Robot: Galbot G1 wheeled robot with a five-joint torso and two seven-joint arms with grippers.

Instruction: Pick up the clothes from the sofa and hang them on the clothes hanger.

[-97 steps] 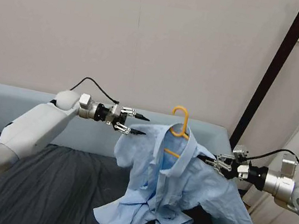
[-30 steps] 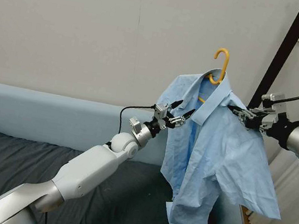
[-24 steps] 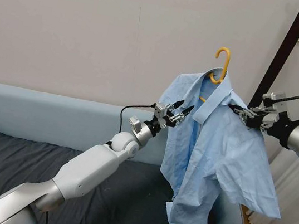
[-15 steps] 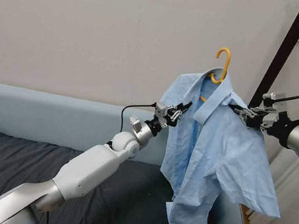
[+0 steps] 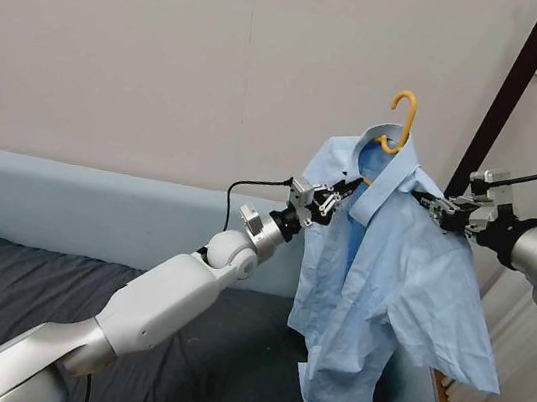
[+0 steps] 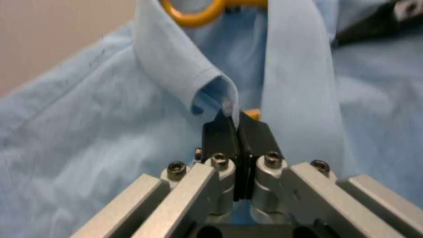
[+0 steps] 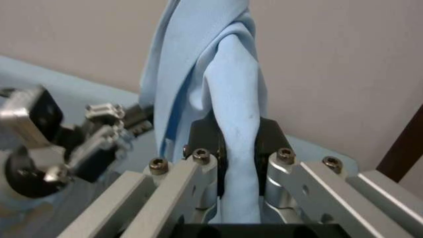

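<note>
Pale bare wall fills the background, with a blue sofa (image 5: 65,206) running along the bottom from 7 to 5 o'clock and a dark post (image 5: 500,104) rising at 1 o'clock. The shirt (image 5: 387,290) is off the sofa and hangs in the air toward 3 o'clock of the head view, draped on a yellow hanger (image 5: 399,119) whose hook stands free above the collar at 1 o'clock.

The left pincer (image 5: 335,193) sits at 9 o'clock of the collar, its tips pressed fully together on a thin edge of cloth just under the collar point. The right pincer (image 5: 439,208) sits at 3 o'clock of the collar, on the shoulder, closed as far as a thick fold of shirt between its fingers allows. Neither holds the hanger itself, as far as I can tell; it rides inside the shirt.

The step in hand looks like carrying the load to a rail, which I cannot see.

- Hold the right pincer level, so the hanger does not tip out of the neck.
- Let go with the left pincer and carry the shirt with the right arm alone, so the cloth is not stretched.
- Lead with the hook, which must come above the rail before lowering.
- Lift enough that the hem at 6 o'clock clears the sofa arm.
- The left grip is on very little cloth, so go gently.
</note>
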